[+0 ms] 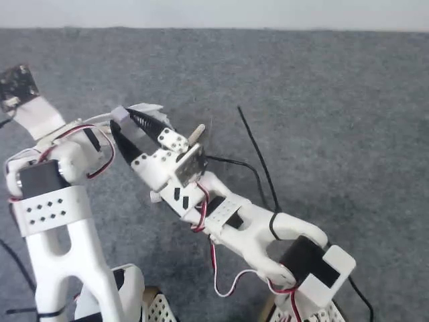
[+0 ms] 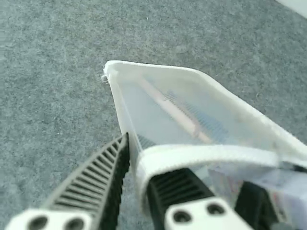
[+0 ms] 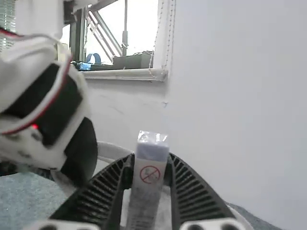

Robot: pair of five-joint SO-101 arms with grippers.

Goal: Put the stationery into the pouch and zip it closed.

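Pouch [image 2: 192, 110] rim sits clenched in left end effector [image 2: 136, 154], stationery block [image 3: 151, 143] in right end effector [image 3: 149, 162].

The table cover [image 2: 48, 57] is grey cloth, rough and matt, carpet-like. The pouch [image 2: 192, 110] is smooth translucent plastic with a white woven band [image 2: 206, 155] at its rim. The left gripper [image 2: 136, 160] and right gripper [image 3: 149, 165] have ribbed matt black plastic fingers [image 2: 96, 182] — the block [image 3: 152, 141] wears glossy film
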